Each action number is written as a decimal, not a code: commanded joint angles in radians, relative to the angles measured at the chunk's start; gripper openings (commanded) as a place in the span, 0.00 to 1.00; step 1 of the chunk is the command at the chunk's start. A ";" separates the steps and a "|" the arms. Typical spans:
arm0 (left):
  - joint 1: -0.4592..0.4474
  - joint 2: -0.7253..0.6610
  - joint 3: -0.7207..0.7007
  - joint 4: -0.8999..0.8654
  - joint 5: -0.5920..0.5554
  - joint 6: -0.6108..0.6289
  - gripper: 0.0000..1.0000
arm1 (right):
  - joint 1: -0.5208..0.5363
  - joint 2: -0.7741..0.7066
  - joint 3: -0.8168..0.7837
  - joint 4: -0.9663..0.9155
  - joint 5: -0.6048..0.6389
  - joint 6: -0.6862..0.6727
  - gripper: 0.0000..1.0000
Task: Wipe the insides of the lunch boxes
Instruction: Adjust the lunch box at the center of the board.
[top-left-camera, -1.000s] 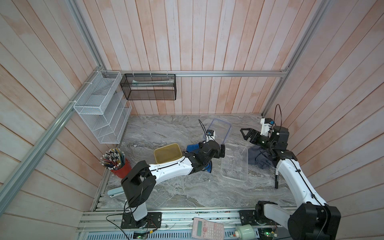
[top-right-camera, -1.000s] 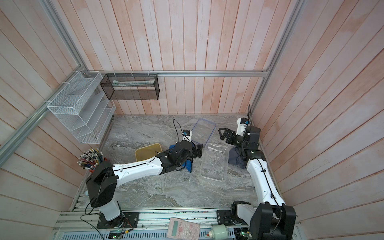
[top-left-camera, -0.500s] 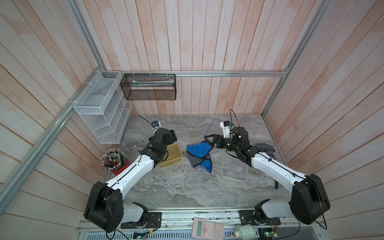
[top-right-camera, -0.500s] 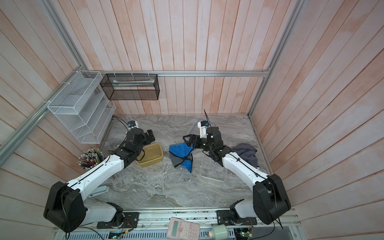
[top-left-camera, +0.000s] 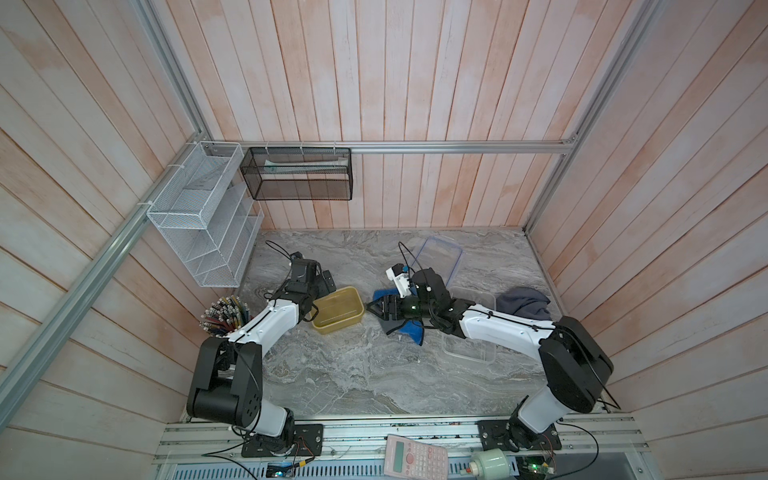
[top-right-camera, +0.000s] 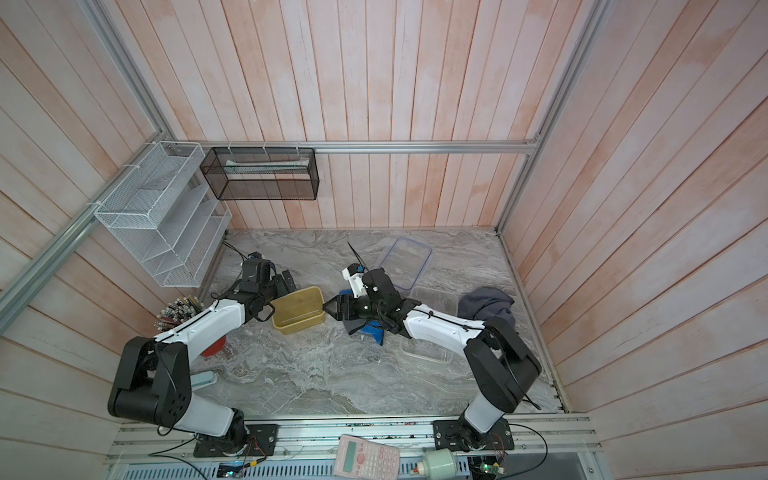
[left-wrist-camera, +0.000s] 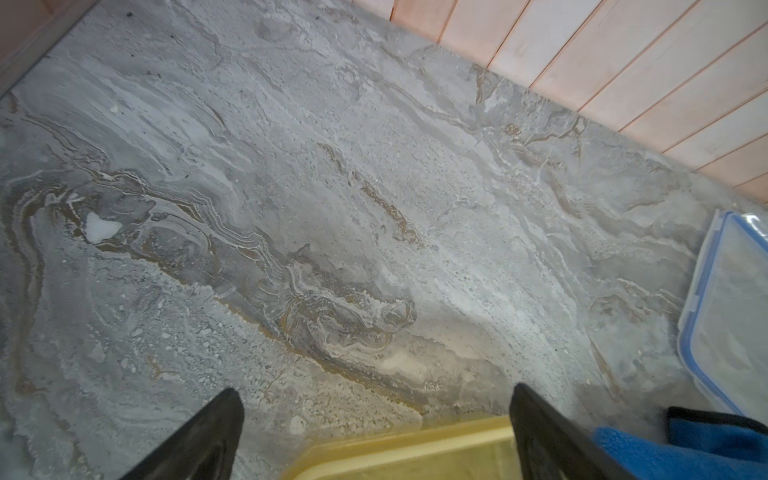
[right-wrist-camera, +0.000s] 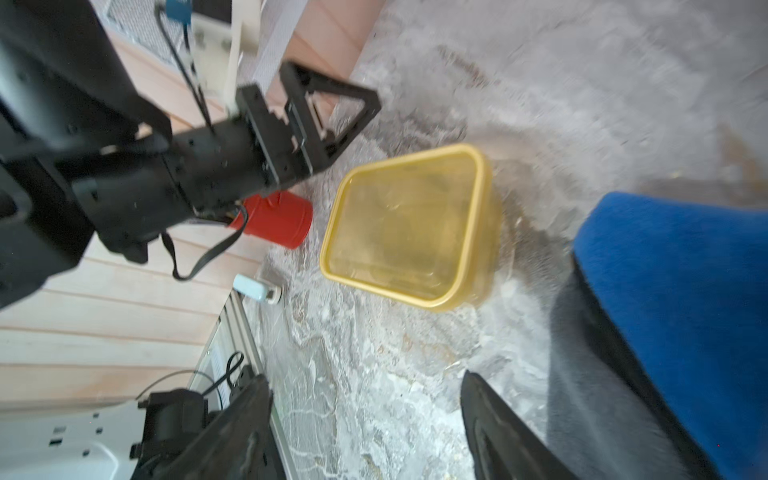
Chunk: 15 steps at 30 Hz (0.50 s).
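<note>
While left claw (top-left-camera: 325, 281) and right claw (top-left-camera: 374, 311) gape empty, the yellow lunch box (top-left-camera: 337, 310) lies between them.

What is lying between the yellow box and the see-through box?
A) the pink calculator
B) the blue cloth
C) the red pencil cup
B: in a top view the blue cloth lies between the yellow box and the clear box.
</note>
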 joint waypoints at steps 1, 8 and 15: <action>0.005 0.026 0.031 -0.015 0.040 0.038 0.98 | 0.024 0.052 0.042 -0.038 -0.072 -0.036 0.73; 0.006 0.037 -0.023 0.006 0.096 0.022 0.92 | 0.063 0.141 0.055 -0.003 -0.151 -0.023 0.72; 0.006 0.034 -0.054 0.006 0.121 0.006 0.87 | 0.070 0.239 0.102 0.007 -0.168 0.003 0.69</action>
